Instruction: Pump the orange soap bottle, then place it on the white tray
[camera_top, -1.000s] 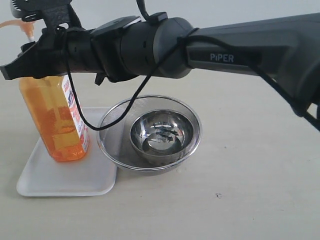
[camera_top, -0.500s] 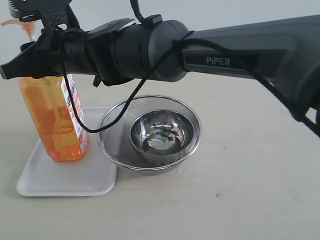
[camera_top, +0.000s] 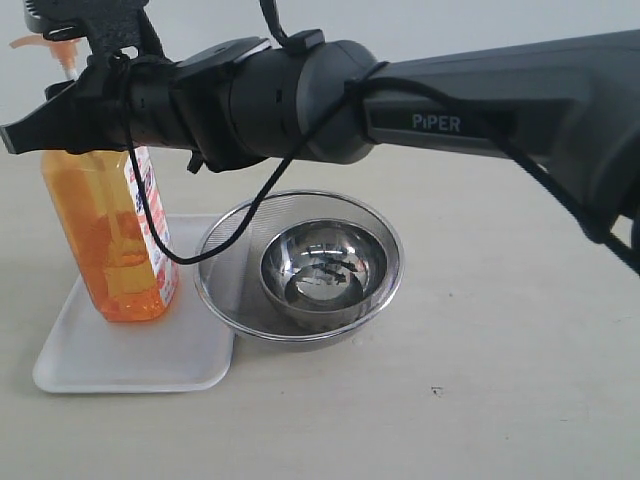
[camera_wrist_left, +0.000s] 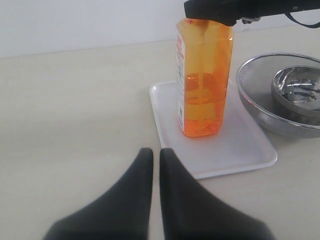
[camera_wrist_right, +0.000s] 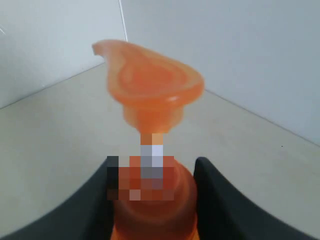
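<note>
Bottle of orange translucent plastic (camera_top: 100, 240), pump-topped, upright on flat white rectangular tray (camera_top: 130, 365), neck pinched by right claw (camera_wrist_right: 152, 195), nudged slightly rightward since a second ago; left claw (camera_wrist_left: 156, 165) pressed almost together.

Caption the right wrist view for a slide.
Right gripper clamped on the neck of a tall translucent orange plastic soap bottle, below its pump head.

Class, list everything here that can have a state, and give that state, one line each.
orange soap bottle: upright on the tray, pump head up.
white tray: flat, bearing the bottle.
mesh strainer: upright, holding the bowl.
steel bowl: upright inside the strainer.
right gripper: shut on the bottle's neck.
left gripper: shut, empty.
</note>
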